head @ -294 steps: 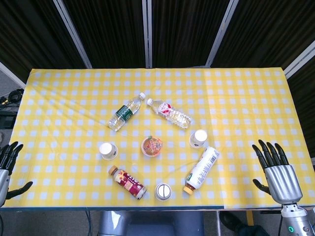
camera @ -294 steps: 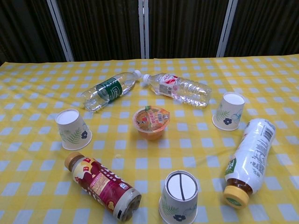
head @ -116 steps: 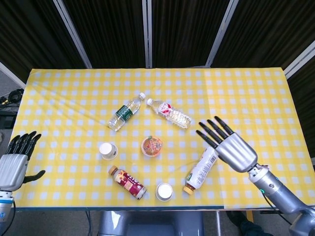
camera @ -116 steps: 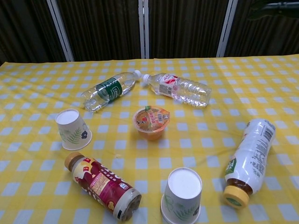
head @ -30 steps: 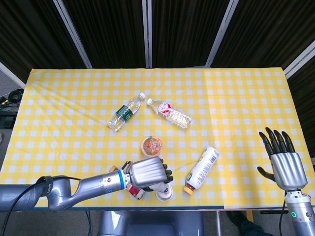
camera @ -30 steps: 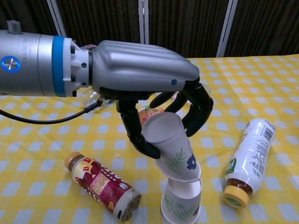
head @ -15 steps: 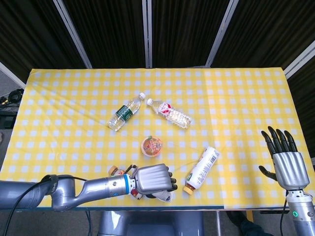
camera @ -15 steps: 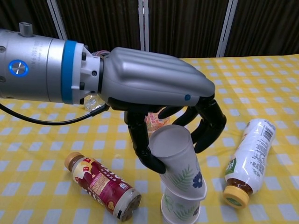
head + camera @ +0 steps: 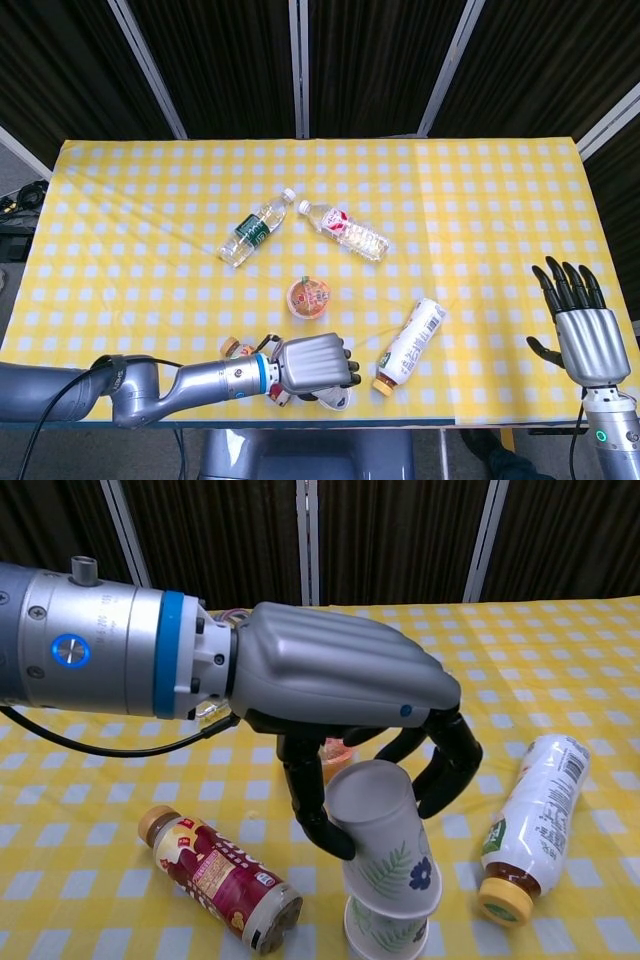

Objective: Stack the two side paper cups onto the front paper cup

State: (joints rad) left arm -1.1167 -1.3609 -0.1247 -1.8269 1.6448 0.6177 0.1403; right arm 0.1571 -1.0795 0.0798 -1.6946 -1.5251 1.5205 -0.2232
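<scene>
My left hand [image 9: 340, 695] grips an upside-down paper cup [image 9: 383, 842], white with a leaf and flower print, between thumb and fingers. The cup sits slightly tilted over the front cup stack [image 9: 385, 932] at the table's near edge, its rim overlapping the stack's top. In the head view the left hand [image 9: 312, 365] covers most of the stack, and only a white sliver of cup [image 9: 336, 399] shows. My right hand [image 9: 585, 335] hovers open over the table's right front part, away from the cups.
A brown-red bottle [image 9: 220, 880] lies just left of the stack and a white bottle [image 9: 530, 825] lies to its right. An orange jelly cup [image 9: 310, 297], a green-label bottle [image 9: 255, 230] and a clear bottle [image 9: 347, 231] lie further back.
The left hand has lowered the held cup further onto the front stack and drawn nearer the table edge. The right hand has barely moved.
</scene>
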